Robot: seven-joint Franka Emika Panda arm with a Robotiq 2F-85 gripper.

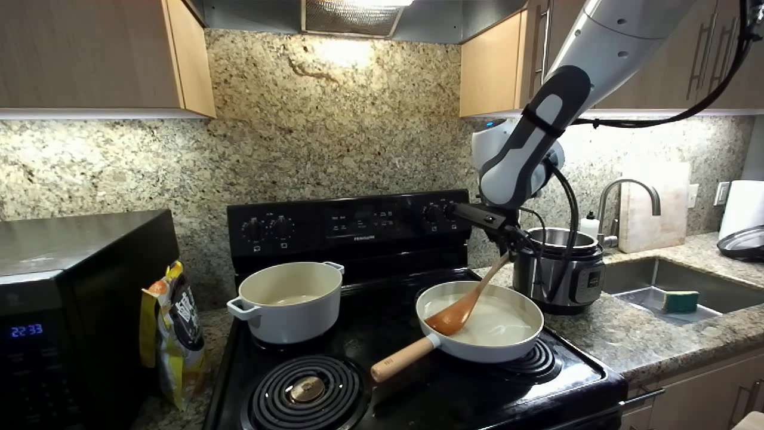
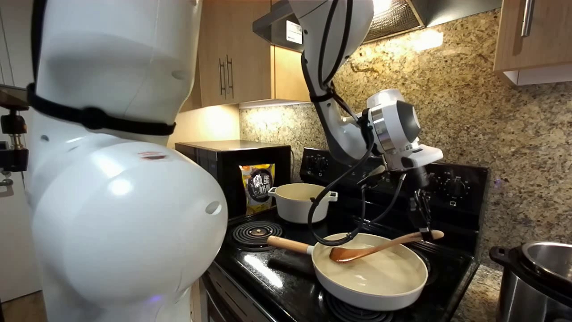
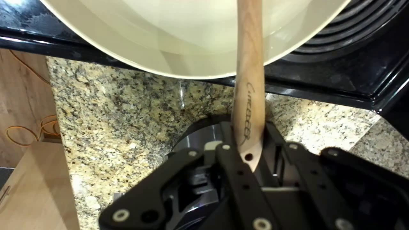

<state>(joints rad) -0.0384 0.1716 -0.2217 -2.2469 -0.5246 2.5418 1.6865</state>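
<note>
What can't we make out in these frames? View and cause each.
Wooden spoon, handle tip: hidden by the gripper in an exterior view; bowl beyond the wrist view's top edge.
Burner under the frying pan: mostly covered by the pan in both exterior views.
Pressure cooker: base and part of body cut off by the edges of an exterior view.
Stove knobs: markings too small to read in both exterior views.

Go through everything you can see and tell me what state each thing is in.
Gripper, shut on the wooden spoon
Wooden spoon, tilted, head inside the frying pan
Frying pan, uncovered, contents hard to tell
Pot, uncovered, upright
Pressure cooker, lid off
Snack bag, upright; can't tell if opened
Microwave, display lit
Faucet, no water running
Range hood light, on
</note>
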